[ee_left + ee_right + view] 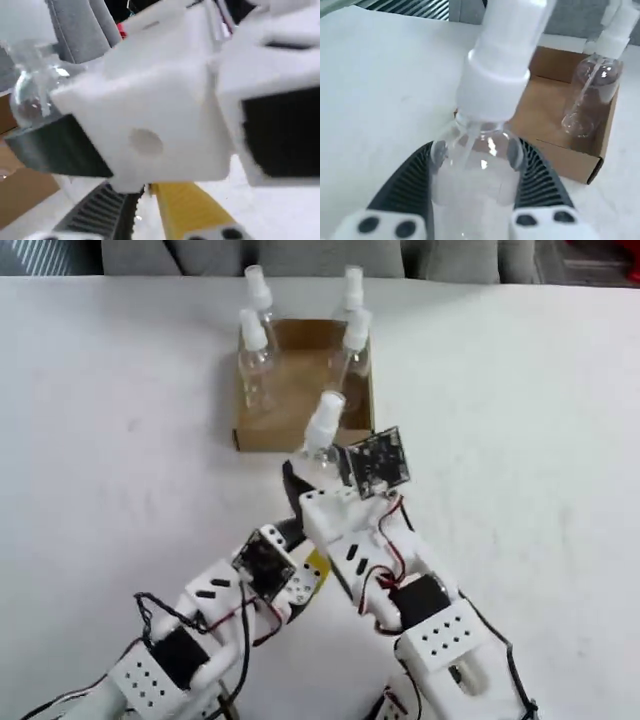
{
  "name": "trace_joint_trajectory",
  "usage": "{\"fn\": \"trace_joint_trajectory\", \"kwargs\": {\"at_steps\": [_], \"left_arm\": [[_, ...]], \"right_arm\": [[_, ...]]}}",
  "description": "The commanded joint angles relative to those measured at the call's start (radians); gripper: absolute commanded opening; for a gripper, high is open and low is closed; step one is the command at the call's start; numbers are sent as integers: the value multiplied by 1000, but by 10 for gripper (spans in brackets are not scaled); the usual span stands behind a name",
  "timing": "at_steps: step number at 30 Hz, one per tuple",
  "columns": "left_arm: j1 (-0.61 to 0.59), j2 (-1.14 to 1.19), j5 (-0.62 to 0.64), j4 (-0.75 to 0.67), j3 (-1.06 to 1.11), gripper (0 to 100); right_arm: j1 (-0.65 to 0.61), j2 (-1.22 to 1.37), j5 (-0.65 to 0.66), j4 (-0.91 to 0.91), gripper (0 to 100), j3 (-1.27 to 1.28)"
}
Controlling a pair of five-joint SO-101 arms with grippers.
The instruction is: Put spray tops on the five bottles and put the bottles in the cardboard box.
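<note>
My right gripper point(318, 465) point(477, 165) is shut on a clear bottle point(322, 430) point(475, 180) with a white spray top point(502, 65), held upright just in front of the cardboard box point(300, 420) point(550, 115). Two capped bottles point(255, 355) point(350, 350) stand inside the box. Two more point(258, 290) point(352, 285) stand at its far edge. My left gripper point(303, 575) point(147, 192) sits low beside the right arm's wrist, its black and yellow fingers point(190, 210) shut with nothing between them. The held bottle point(30, 95) shows past that wrist.
The right arm's white body point(165, 110) lies directly ahead of the left gripper, very close. The white table point(520, 390) has free room left and right of the box. Grey upholstery runs along the far edge.
</note>
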Motion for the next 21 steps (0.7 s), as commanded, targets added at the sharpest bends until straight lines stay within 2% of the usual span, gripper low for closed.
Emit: {"fn": "trace_joint_trajectory", "kwargs": {"at_steps": [1, 5, 9, 18, 21], "left_arm": [[-76, 160, -6, -135, -46, 21], [-77, 340, -5, -169, -126, 21], [-84, 469, -5, -212, -166, 21], [-111, 484, -5, -244, -173, 21], [-131, 490, -5, -305, -167, 21]], "right_arm": [[-15, -110, -2, 81, 16, -55], [-38, -228, 43, 165, 16, -48], [-33, -232, 48, 177, 16, -46], [-12, -130, 46, 150, 16, -34], [-5, -131, 46, 168, 16, -37]]}}
